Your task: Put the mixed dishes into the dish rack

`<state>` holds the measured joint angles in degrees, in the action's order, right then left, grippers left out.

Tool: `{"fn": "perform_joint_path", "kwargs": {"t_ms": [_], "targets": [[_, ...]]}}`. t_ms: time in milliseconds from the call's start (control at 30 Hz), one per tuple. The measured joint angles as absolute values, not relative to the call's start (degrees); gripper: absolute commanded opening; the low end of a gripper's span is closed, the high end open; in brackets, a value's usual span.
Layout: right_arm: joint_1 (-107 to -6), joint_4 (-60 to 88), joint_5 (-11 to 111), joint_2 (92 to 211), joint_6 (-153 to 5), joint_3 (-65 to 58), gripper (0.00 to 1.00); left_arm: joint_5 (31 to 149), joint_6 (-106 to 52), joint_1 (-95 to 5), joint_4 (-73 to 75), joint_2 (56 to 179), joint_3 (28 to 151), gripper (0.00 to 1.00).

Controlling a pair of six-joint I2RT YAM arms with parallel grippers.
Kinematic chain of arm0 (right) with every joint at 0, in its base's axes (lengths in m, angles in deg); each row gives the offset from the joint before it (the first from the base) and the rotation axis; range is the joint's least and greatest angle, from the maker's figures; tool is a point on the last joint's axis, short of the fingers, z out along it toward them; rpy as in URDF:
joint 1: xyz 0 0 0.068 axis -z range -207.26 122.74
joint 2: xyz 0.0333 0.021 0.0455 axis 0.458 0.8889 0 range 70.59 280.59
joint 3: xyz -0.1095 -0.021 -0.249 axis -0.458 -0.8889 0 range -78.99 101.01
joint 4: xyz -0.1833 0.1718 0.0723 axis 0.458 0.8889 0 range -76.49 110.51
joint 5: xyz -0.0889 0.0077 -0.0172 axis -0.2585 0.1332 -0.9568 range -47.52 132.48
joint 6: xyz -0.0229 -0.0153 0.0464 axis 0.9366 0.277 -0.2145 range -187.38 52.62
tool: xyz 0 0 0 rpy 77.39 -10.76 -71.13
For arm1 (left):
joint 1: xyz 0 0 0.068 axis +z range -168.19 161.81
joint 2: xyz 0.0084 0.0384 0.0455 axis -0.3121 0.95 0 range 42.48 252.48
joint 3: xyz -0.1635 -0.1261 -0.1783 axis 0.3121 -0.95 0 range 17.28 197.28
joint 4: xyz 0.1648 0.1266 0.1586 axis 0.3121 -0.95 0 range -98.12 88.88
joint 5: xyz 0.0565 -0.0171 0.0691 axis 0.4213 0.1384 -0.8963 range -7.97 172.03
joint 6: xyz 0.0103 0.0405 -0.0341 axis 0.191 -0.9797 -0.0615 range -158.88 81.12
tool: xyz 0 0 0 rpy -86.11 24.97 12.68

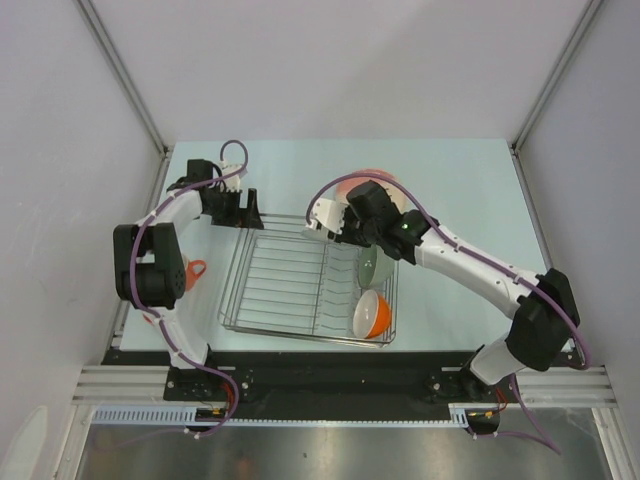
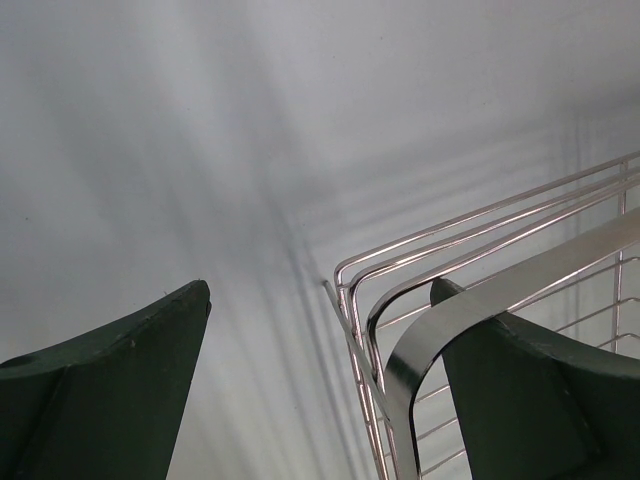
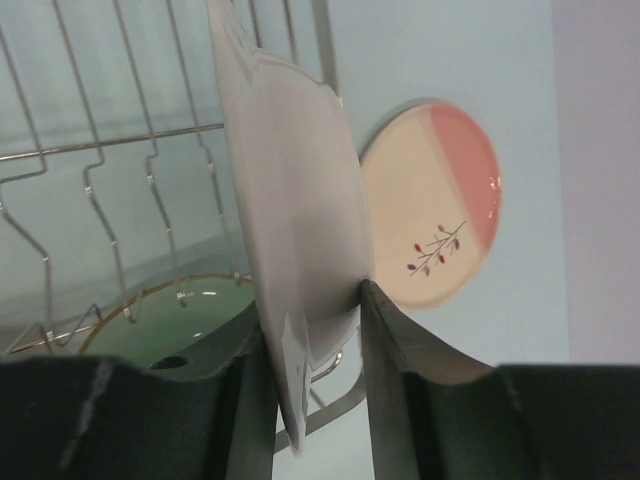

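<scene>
The white shallow bowl stands on edge near the middle of the far side of the dish rack. My right gripper has a finger touching each side of its rim. In the rack's right side lie the sage green bowl and the orange-outside bowl. The pink-and-cream plate lies flat on the table beyond the rack, partly hidden by my right arm in the top view. My left gripper stands open and empty at the rack's far left corner. The orange mug peeks out from behind my left arm.
The rack's upright tines rise close beside the white bowl. White booth walls close in the table on the left, back and right. My left arm's elbow hangs over the table's left edge, next to the mug.
</scene>
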<state>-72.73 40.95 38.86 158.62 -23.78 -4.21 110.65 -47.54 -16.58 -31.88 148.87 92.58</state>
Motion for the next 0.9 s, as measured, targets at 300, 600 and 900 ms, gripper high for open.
{"fn": "perform_joint_path", "kwargs": {"t_ms": [300,600,900], "targets": [[-72.56,44.36,42.05,156.48,-29.53,-7.9,1.0,110.63,-47.56,-16.58,-31.9,148.46,92.58,0.97],[-71.12,46.72,43.23,155.52,-31.19,-10.09,1.0,110.67,-47.98,-16.58,-32.36,148.43,92.58,0.97],[-63.88,53.19,44.83,143.1,-34.65,-11.42,1.0,110.6,-47.96,-16.69,-32.8,148.17,92.58,0.97]]}}
